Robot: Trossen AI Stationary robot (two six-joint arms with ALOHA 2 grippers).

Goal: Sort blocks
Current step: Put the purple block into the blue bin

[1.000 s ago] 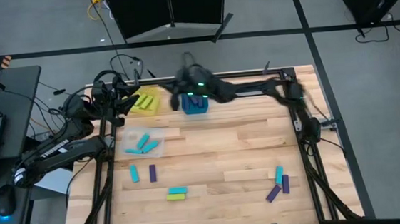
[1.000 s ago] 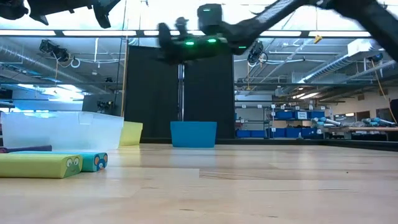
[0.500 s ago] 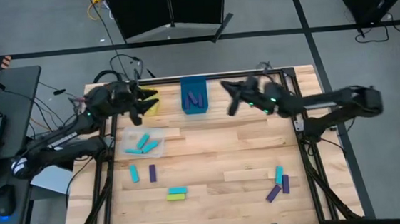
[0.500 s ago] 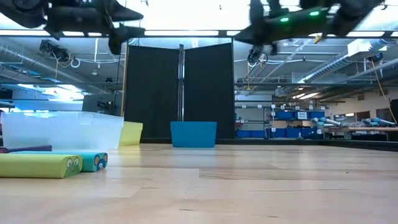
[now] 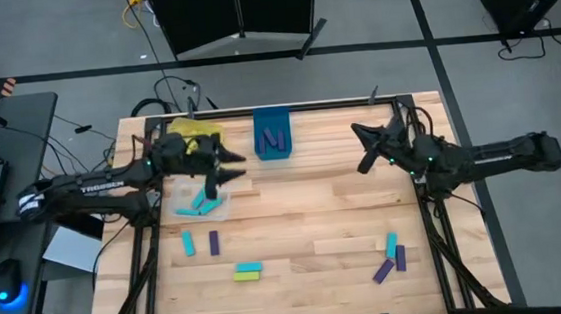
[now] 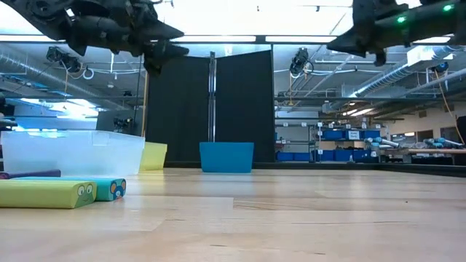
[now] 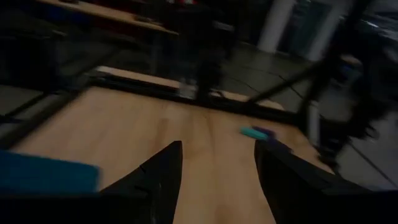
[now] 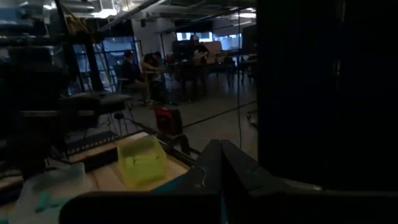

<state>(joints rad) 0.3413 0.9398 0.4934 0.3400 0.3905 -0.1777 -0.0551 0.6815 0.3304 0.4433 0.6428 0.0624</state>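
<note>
The blocks lie scattered on the table. In the high view there is a teal block [image 5: 187, 245], a purple block [image 5: 214, 242] and a lime-and-teal pair [image 5: 247, 271] at the near left. A teal and two purple blocks [image 5: 393, 255] lie at the near right. More teal blocks lie in the clear bin [image 5: 222, 214], and purple ones in the blue bin [image 5: 263, 150]. My left gripper [image 5: 224, 171] [image 7: 217, 168] hangs open in the air over the clear bin's right side. My right gripper [image 5: 363, 146] [image 8: 221, 167] is shut and empty, high over the table's far right.
The yellow bin [image 5: 194, 130] [image 8: 142, 160] holds lime blocks and stands at the far left, partly under my left arm. In the low view the lime block [image 6: 44, 193] and teal block [image 6: 109, 189] lie close to the camera. Bare wood spans the table's middle. People sit far off in the room.
My right gripper has swung from above the blue bin toward the table's right edge, staying high. My left gripper has moved from the yellow bin toward the right and the near side, ending over the clear bin. No block on the table has shifted.
</note>
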